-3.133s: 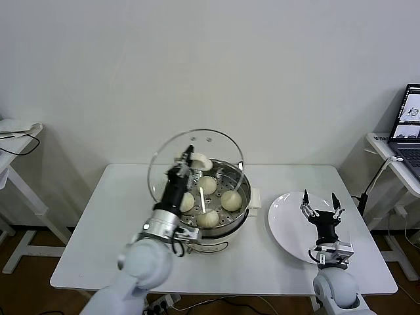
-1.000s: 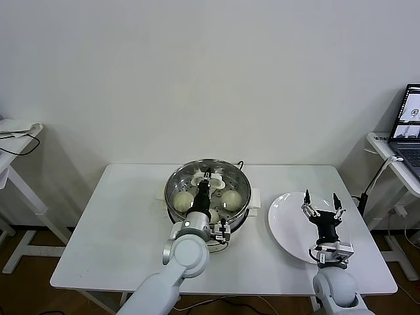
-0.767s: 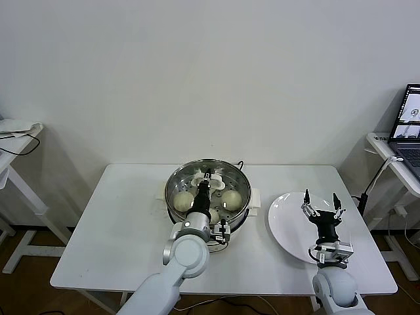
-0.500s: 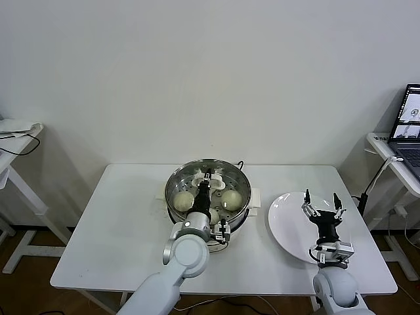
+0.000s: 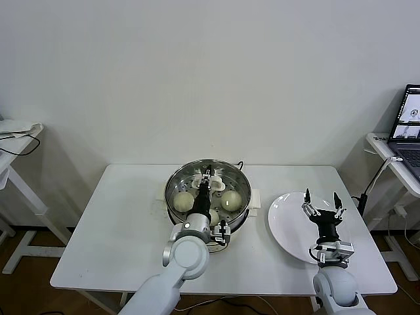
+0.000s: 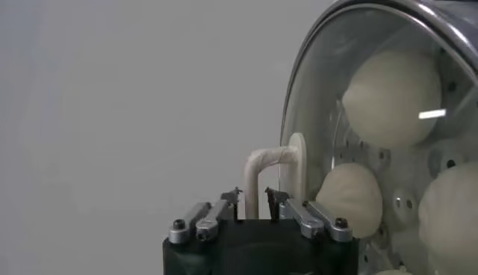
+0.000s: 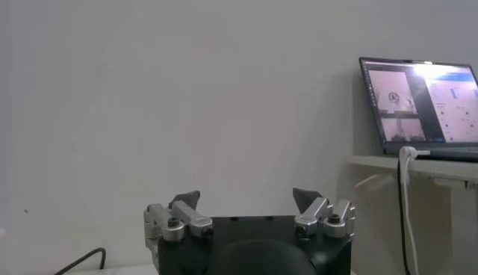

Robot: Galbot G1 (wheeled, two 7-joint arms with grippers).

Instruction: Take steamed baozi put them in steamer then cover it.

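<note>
The steamer (image 5: 172,190), a shiny steel pot on a cream base, stands mid-table with the clear glass cover (image 5: 226,176) lying on its rim. Through the glass show cream-white baozi (image 5: 184,201), (image 5: 230,199). My left gripper (image 5: 207,178) reaches over the lid from the near side. In the left wrist view the cover (image 6: 314,97) fills one side with baozi (image 6: 392,97) behind it. There my left gripper (image 6: 254,198) is open, a fingertip on each side of the cream handle (image 6: 258,168) with a small gap. My right gripper (image 5: 321,200), (image 7: 246,198) stands open over the white plate (image 5: 289,226).
The white table (image 5: 118,223) has bare room left of the pot. A laptop (image 5: 408,128) sits on a side table at the far right, seen too in the right wrist view as a laptop (image 7: 418,101). Another small table (image 5: 13,141) stands at the far left.
The cover, tilted up above the pot three seconds ago, now lies flat on it. In the last half second my left fingers have parted from the handle. The right arm has not moved.
</note>
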